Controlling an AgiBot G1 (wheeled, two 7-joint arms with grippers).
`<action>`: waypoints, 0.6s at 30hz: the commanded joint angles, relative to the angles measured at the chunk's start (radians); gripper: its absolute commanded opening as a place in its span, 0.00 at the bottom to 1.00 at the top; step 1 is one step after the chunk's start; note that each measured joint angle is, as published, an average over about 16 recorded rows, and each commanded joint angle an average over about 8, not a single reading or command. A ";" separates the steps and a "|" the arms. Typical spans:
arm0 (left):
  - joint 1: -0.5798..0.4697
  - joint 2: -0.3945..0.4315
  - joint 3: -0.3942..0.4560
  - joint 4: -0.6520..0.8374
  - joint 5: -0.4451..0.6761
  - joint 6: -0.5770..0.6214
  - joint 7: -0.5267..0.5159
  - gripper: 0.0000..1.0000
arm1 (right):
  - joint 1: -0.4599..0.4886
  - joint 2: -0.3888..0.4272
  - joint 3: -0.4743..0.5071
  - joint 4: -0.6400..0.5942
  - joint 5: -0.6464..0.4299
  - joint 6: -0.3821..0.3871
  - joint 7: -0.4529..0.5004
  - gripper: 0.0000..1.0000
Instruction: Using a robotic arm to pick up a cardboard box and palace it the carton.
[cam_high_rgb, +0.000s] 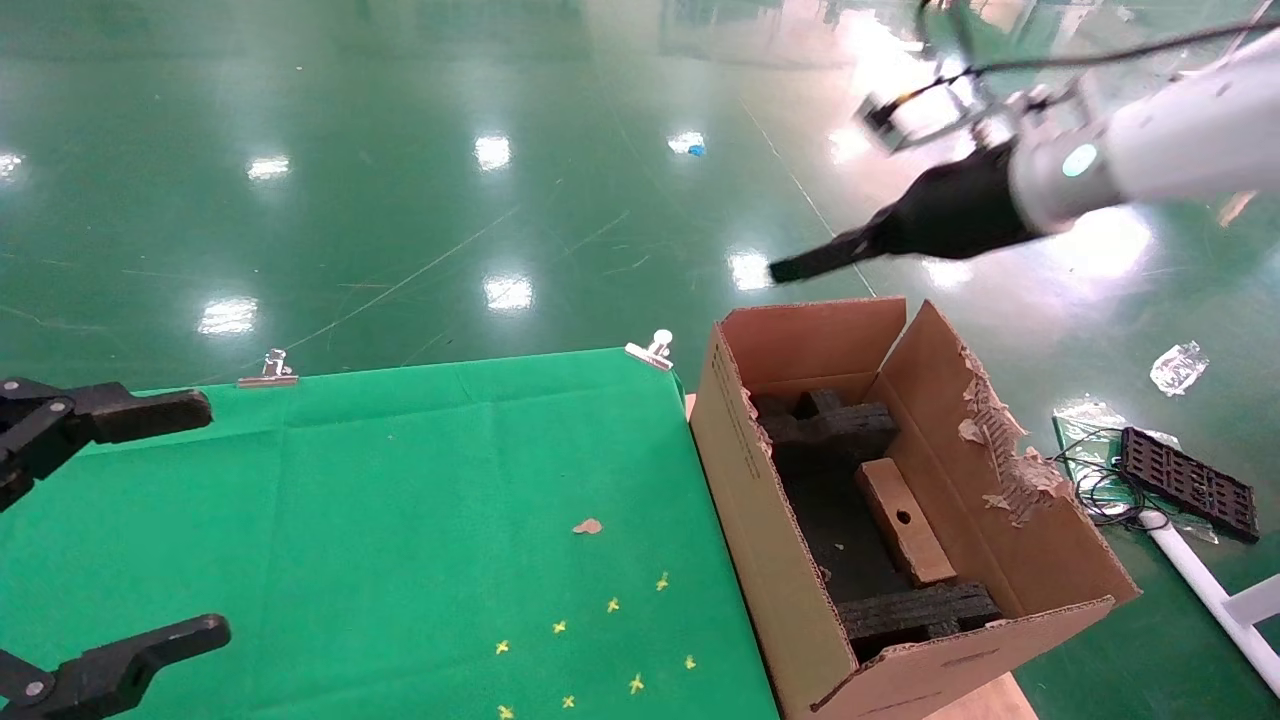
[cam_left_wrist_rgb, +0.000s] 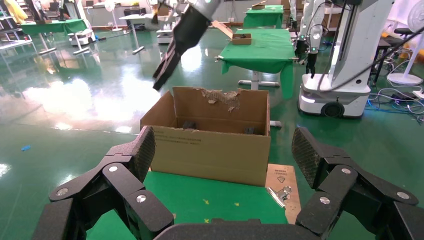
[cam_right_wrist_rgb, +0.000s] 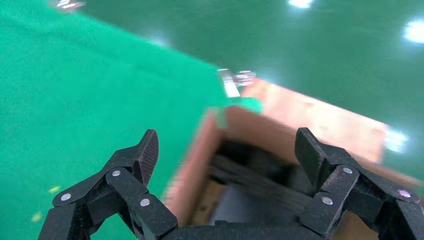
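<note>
The green-clothed table spreads wide and mostly bare, its far edge pinned by metal clips. Against its right edge stands the carton, flaps up, the right flap torn ragged, with open floor beyond. Black foam inserts line its near and far ends. The cardboard box lies inside on the dark bottom between them, hole face up. The robotic arm reaches in from the upper right, its right gripper above the carton's far rim, fingers spread wide and empty. The left gripper hangs over the table's left edge, spread wide, holding nothing.
</note>
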 joint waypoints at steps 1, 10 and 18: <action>0.000 0.000 0.000 0.000 0.000 0.000 0.000 1.00 | -0.039 0.010 0.043 0.039 0.018 -0.009 -0.018 1.00; 0.000 0.000 0.001 0.000 0.000 0.000 0.000 1.00 | -0.212 0.053 0.235 0.215 0.100 -0.052 -0.101 1.00; 0.000 0.000 0.001 0.000 -0.001 0.000 0.001 1.00 | -0.371 0.092 0.410 0.376 0.174 -0.091 -0.176 1.00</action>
